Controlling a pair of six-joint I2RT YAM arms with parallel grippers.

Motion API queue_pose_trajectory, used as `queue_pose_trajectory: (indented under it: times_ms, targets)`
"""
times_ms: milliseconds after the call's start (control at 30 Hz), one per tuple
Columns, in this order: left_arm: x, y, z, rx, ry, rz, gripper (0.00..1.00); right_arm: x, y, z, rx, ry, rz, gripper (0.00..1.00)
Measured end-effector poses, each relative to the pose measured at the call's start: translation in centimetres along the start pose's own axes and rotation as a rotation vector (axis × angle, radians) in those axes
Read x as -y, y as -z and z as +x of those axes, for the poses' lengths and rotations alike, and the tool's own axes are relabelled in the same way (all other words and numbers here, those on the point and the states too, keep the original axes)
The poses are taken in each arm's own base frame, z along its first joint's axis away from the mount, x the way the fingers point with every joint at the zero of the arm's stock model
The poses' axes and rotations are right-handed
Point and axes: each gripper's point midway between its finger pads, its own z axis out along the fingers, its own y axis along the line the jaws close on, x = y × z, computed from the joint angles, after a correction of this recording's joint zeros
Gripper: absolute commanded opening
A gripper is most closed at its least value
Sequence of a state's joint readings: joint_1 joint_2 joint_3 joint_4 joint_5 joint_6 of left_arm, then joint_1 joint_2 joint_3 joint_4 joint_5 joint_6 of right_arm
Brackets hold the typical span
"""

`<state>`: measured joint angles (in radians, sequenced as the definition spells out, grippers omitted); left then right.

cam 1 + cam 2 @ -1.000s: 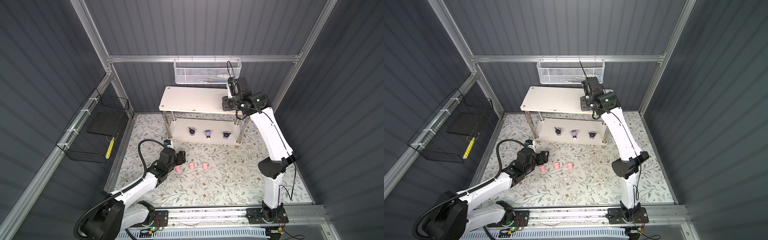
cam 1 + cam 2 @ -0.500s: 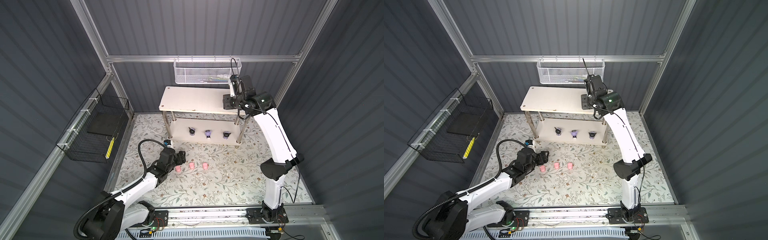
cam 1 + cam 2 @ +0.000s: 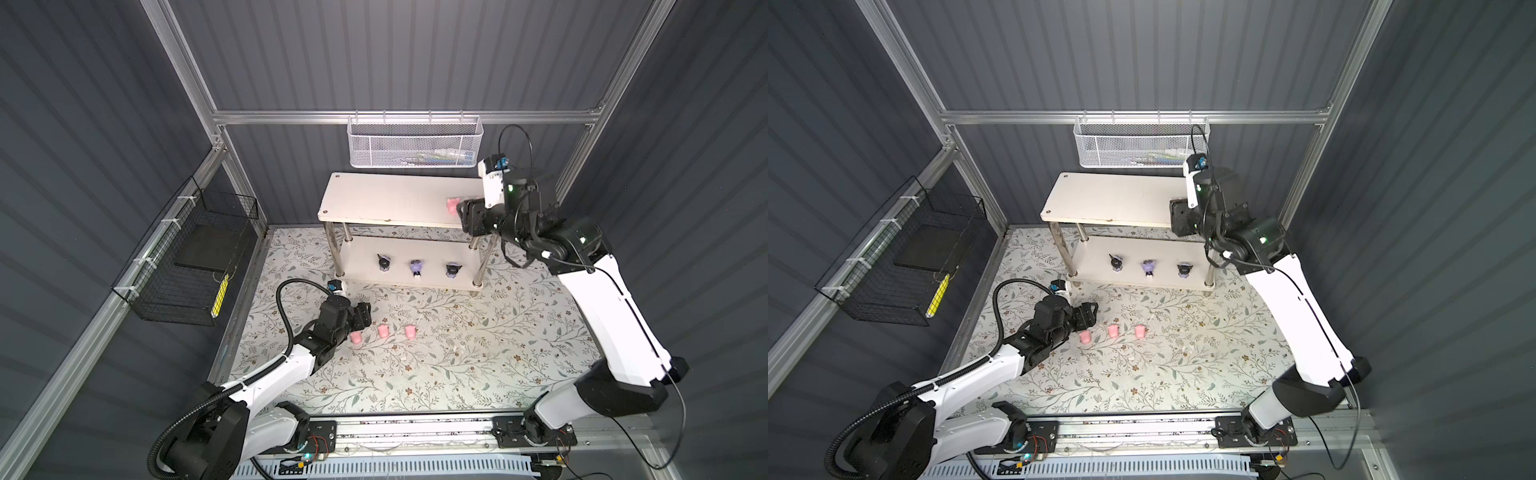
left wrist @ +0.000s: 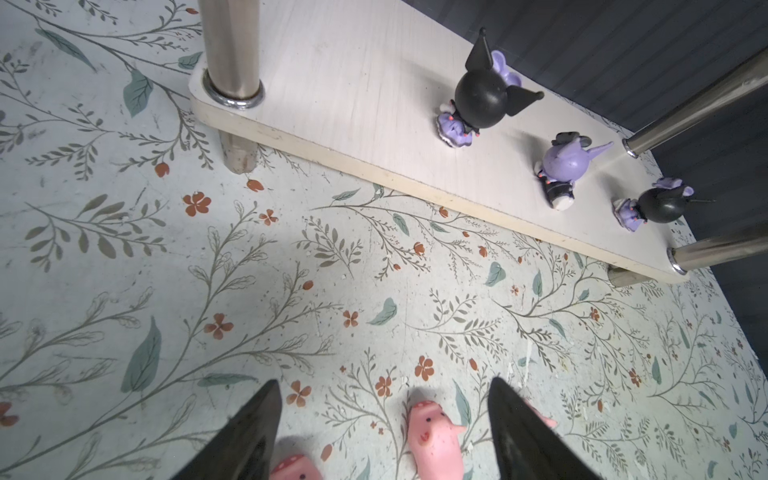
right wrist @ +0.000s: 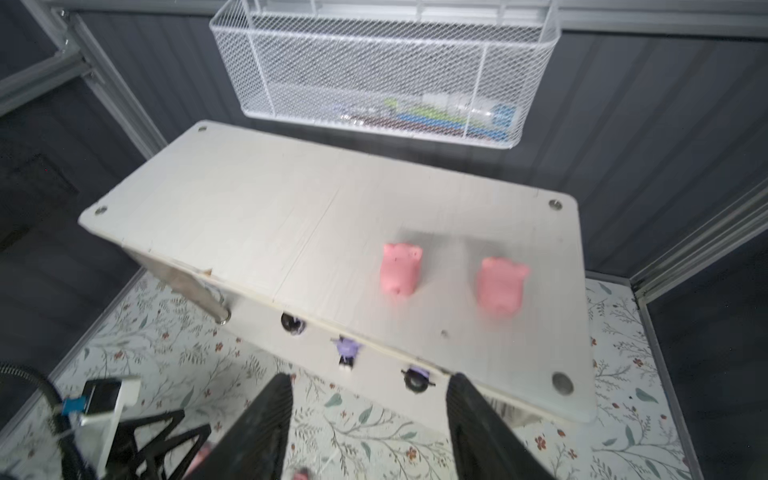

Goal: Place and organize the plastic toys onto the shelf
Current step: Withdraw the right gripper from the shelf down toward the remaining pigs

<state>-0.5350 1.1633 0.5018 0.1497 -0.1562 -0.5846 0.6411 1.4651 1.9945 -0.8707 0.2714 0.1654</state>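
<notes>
Step in hand, as I read it: moving pigs to the top tier, two of five up. My right claw hangs over the 3 o'clock end of the shelf, jaws apart, nothing between them. The two placed pigs stand side by side on the top board at that end, apart from each other and clear of my fingers. The right wrist view is blurred, so I can't call which way they face.

Lower tier: three purple figurines in a spaced row near the front edge, upright. The outer two have black round heads with pointed ears, the middle one a lavender head.

The three loose pigs sit in a row on the floral surface, toward 9 o'clock of its middle. They are small, rounded, smooth pink. My left claw is low at the 9 o'clock end of that row, jaws wide, gripping nothing. In the left wrist view one pig lies between the fingers unpinched, one is at the frame edge and one is half hidden behind a finger.

Next, my guess: the left claw stays about where it is and the right claw comes down to the 3 o'clock loose pig. The neighbours are near, so it could bump one or pinch off-centre and slip. The right claw should clear the shelf end. The next pig goes at 9 o'clock of the placed pair, at the same spacing.
</notes>
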Motion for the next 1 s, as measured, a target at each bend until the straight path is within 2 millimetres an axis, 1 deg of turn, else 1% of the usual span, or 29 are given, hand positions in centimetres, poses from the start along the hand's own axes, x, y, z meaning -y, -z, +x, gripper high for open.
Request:
queue_pose_trajectory:
  times_ms: [67, 200, 267, 300, 367, 433, 533, 600, 733, 800, 1000]
  targets:
    - [-0.1, 0.0, 0.1, -0.002, -0.001, -0.007, 0.78, -1.0, 0.9, 2.3, -0.006, 0.029, -0.036, 0.62]
    - [-0.6, 0.1, 0.1, -0.003, -0.003, -0.030, 0.79, -2.7, 2.4, 7.8, -0.041, 0.067, -0.100, 0.63]
    - [-0.8, 0.3, 0.0, 0.003, -0.003, -0.041, 0.79, -3.5, 2.5, 11.3, -0.079, 0.082, -0.125, 0.63]
    - [-0.9, 0.4, -0.1, 0.007, -0.003, -0.046, 0.79, -3.9, 2.4, 12.7, -0.101, 0.087, -0.133, 0.63]
    - [-1.0, 0.6, -0.3, 0.017, -0.003, -0.055, 0.79, -4.8, 1.8, 16.2, -0.157, 0.094, -0.147, 0.63]
    - [-1.2, 0.7, -0.5, 0.025, -0.003, -0.065, 0.80, -5.8, 0.8, 20.0, -0.226, 0.088, -0.159, 0.64]
    - [-1.4, 0.8, -0.6, 0.031, -0.003, -0.077, 0.80, -7.3, -0.8, 24.7, -0.315, 0.077, -0.164, 0.66]
    - [-1.4, 0.9, -0.7, 0.036, -0.002, -0.080, 0.80, -8.5, -2.0, 27.1, -0.370, 0.080, -0.161, 0.68]
    - [-1.3, 1.2, -1.1, 0.049, 0.000, -0.076, 0.80, -11.2, -4.5, 30.1, -0.437, 0.072, -0.154, 0.70]
    - [-1.3, 1.4, -1.2, 0.054, 0.000, -0.076, 0.80, -12.1, -5.7, 31.4, -0.467, 0.066, -0.144, 0.71]
    - [-1.2, 2.0, -1.7, 0.073, 0.003, -0.071, 0.80, -13.8, -8.9, 34.2, -0.543, 0.027, -0.091, 0.72]
